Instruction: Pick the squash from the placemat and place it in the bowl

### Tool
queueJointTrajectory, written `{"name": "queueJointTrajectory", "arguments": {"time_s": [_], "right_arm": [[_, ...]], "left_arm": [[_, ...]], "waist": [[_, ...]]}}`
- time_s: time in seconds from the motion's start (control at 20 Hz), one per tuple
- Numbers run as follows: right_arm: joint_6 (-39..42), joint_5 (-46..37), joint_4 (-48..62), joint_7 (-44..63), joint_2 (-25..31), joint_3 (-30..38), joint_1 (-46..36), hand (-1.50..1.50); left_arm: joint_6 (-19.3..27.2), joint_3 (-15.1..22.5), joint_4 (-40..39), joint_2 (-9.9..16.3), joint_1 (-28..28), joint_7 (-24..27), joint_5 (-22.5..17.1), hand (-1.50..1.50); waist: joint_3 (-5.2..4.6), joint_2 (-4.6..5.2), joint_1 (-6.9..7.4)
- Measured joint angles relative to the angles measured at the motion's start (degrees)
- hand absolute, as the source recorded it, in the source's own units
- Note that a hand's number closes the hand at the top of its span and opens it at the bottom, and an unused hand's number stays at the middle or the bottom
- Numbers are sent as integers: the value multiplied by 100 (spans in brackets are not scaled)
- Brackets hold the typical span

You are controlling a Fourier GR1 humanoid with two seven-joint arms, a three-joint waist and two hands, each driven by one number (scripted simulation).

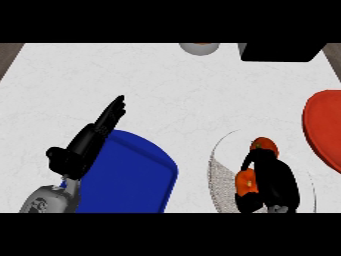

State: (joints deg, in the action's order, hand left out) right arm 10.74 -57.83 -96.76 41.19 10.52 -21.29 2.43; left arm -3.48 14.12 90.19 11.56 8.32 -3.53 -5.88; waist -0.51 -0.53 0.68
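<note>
White, faintly veined stone makes up the counter top, with strips of brown wood showing past its left and right edges. Low at the right of the head view, the robot's black right hand sits over a pale, round placemat whose edge arcs around it, and its fingers are curled round the orange squash, pinching it against the palm. Much of the squash is hidden by the hand; one orange patch shows at the hand's left side and another rounded orange part shows just above the fingers, so its full shape cannot be made out. The squash is held within the outline of the placemat, though whether it touches the placemat cannot be told. To the left lies a blue, round-cornered tray, with nothing visible on its bare part. The robot's left hand shows at the tray's upper left edge, open, its fingers straight and pointing up and to the right, holding nothing, with the grey forearm below it. A round red bowl is cut off by the right edge, near the placemat but apart from it. At the far edge stand a black box-like object and a small grey rounded thing.
</note>
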Motion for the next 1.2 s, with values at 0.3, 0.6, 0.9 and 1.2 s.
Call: {"name": "queueJointTrajectory", "arguments": {"time_s": [0.3,0.6,0.9,1.2], "right_arm": [[-170,-74,-381,-1790,1343,-157,145,150],[-831,253,-1260,-2373,1682,588,231,150],[-989,1382,-2062,-2554,1564,1606,175,150],[-808,2130,-1709,-2839,1710,2730,-38,150]], "left_arm": [[16,-31,3,-9,-86,50,51,0],[43,-45,117,-48,-80,-100,92,0],[-21,-109,120,-41,-81,-91,91,0],[-111,-151,136,-125,-169,-21,158,0]], "waist": [[37,22,-65],[51,25,-131],[51,32,-141],[50,45,-93]]}}
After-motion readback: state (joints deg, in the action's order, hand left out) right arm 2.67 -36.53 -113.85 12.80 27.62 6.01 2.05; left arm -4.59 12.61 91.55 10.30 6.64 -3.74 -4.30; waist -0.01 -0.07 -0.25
